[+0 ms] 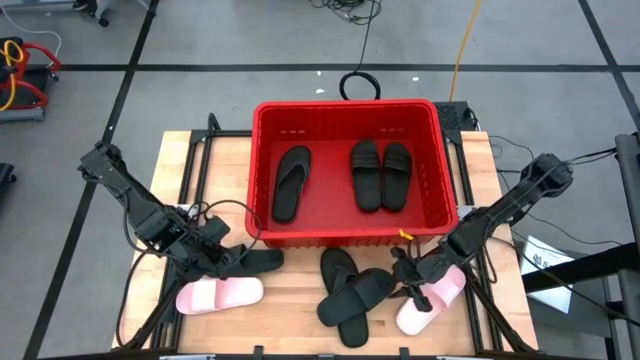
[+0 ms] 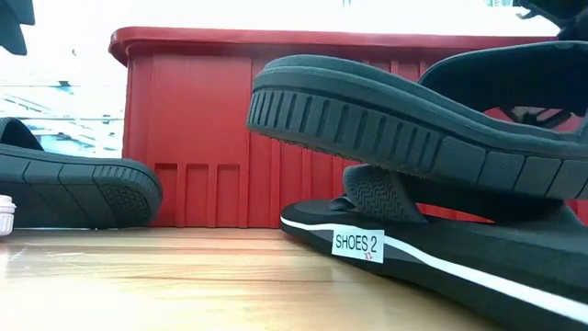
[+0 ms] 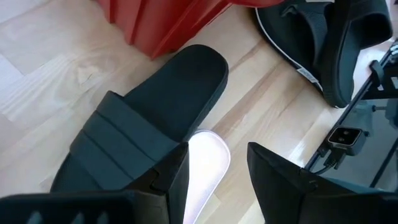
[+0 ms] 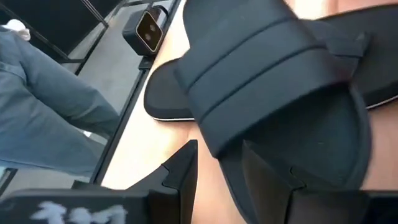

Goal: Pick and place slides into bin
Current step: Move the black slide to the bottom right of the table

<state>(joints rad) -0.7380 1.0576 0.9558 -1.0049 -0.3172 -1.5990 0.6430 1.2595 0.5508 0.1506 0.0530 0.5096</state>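
Grey floor crossed by dark lines surrounds a pale wooden worktop (image 1: 300, 290), and the red bin (image 1: 440, 170) sits against its far edge with three black slides (image 1: 291, 183) lying flat inside, one thong-style at the left and a wide-strap pair at the right.

At the near right corner, the right hand (image 1: 412, 283) has its fingers (image 4: 180, 174) partly open just over a wide-strap black slide (image 4: 273, 93). That slide is tilted, one end raised above a thong-style slide (image 2: 432, 262) bearing a white "SHOES 2" label (image 2: 356, 244); only the low view shows this lift and the label. A pale pink slide (image 1: 432, 300) lies just beside this hand.

Near the left corner, the left hand (image 1: 222, 262) stands with fingers (image 3: 273, 174) partly open and nothing between them, poised over the toe of another pink slide (image 3: 208, 165), with a black wide-strap slide (image 3: 143, 118) beside it, its toe near the bin's wall.

Only the high view shows the bin's contents; the low view meets just its red outer wall. In the right wrist view a person's jeans-clad leg (image 4: 43, 106) shows beyond the worktop's edge. Whether the raised slide's lower end touches the slide under it cannot be made out.
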